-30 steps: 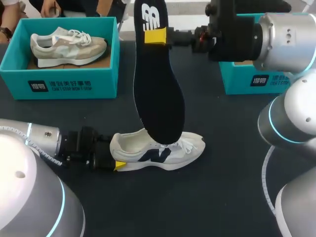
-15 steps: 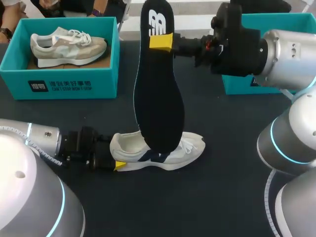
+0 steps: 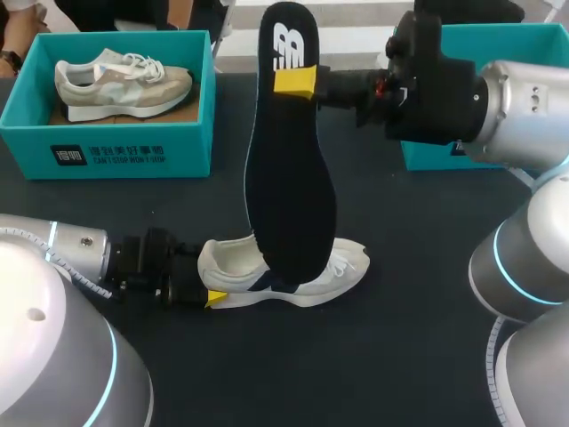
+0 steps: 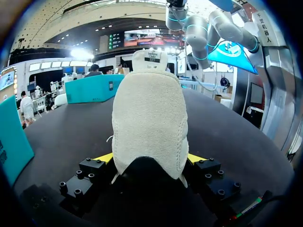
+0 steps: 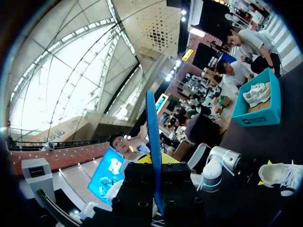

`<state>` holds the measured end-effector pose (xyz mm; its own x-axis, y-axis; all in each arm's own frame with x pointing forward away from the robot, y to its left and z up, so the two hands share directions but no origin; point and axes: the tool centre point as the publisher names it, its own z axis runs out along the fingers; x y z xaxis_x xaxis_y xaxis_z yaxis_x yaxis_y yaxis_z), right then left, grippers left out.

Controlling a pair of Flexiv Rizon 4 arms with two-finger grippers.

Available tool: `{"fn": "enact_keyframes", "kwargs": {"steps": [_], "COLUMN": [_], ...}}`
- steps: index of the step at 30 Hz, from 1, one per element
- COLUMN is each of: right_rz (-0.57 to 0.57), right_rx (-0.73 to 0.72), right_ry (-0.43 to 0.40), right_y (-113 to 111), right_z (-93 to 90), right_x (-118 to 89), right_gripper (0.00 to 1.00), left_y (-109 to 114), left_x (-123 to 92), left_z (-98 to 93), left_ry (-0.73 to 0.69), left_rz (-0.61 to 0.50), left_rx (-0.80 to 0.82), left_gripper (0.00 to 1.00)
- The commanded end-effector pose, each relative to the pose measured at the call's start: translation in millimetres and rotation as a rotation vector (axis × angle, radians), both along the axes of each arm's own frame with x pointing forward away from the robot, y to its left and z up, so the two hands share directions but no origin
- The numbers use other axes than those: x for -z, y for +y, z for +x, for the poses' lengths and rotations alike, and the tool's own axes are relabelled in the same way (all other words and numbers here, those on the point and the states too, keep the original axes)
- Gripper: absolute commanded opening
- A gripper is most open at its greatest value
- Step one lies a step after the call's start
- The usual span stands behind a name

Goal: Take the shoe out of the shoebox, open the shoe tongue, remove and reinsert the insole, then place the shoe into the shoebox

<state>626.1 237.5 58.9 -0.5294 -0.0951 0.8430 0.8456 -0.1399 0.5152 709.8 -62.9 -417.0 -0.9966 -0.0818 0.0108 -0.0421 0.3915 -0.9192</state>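
Note:
A white shoe (image 3: pixel 307 277) stands on the dark table, toe to the right. My left gripper (image 3: pixel 211 287) is shut on its heel; in the left wrist view the suede heel (image 4: pixel 149 123) fills the gap between the two yellow tips. The black insole (image 3: pixel 289 196) hangs upright over the shoe, with my right gripper (image 3: pixel 294 82) shut on its heel end. Its toe end overlaps the shoe's opening; whether it touches I cannot tell. In the right wrist view the insole (image 5: pixel 152 137) shows edge-on between the fingers, and the shoe (image 5: pixel 280 176) lies far below.
At the back left stands a teal shoebox (image 3: pixel 27 133) holding a beige shoe (image 3: pixel 120 82). A second teal box (image 3: pixel 444 147) sits at the back right, mostly hidden behind my right arm. Dark tabletop (image 3: pixel 382 356) lies in front of the shoe.
My right gripper has shifted a little to the right and toward the front, carrying the insole with it. The left gripper and the shoe have stayed put.

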Motion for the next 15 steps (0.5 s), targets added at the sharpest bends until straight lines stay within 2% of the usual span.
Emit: {"fn": "enact_keyframes", "kwargs": {"steps": [1,7,8,9,10,11,15], "right_rz": [0.000,0.000,0.000,0.000,0.000,0.000,0.000], "right_rx": [0.003,0.003,0.003,0.003,0.003,0.003,0.003], "right_ry": [0.002,0.002,0.002,0.002,0.002,0.002,0.002], "right_y": [3.5,3.5,3.5,3.5,3.5,3.5,3.5], "right_z": [-0.2,-0.2,-0.2,-0.2,-0.2,-0.2,-0.2], "right_x": [-0.1,-0.1,-0.1,-0.1,-0.1,-0.1,-0.1], "right_gripper": [0.00,0.00,0.00,0.00,0.00,0.00,0.00], "left_y": [1.3,1.3,1.9,2.3,2.7,2.8,8.6], "left_x": [2.7,2.7,2.8,3.4,3.9,4.5,2.4], "left_z": [-0.4,-0.4,-2.0,-2.9,-3.7,-3.5,-2.7], "left_ry": [0.002,0.002,-0.010,-0.012,-0.008,-0.012,-0.005], "left_rz": [0.005,0.005,0.015,0.032,0.059,0.060,0.065], "left_rx": [0.001,0.001,0.003,0.002,-0.010,-0.016,-0.019], "left_gripper": [0.00,0.00,0.13,0.38,0.84,1.00,1.00]}}
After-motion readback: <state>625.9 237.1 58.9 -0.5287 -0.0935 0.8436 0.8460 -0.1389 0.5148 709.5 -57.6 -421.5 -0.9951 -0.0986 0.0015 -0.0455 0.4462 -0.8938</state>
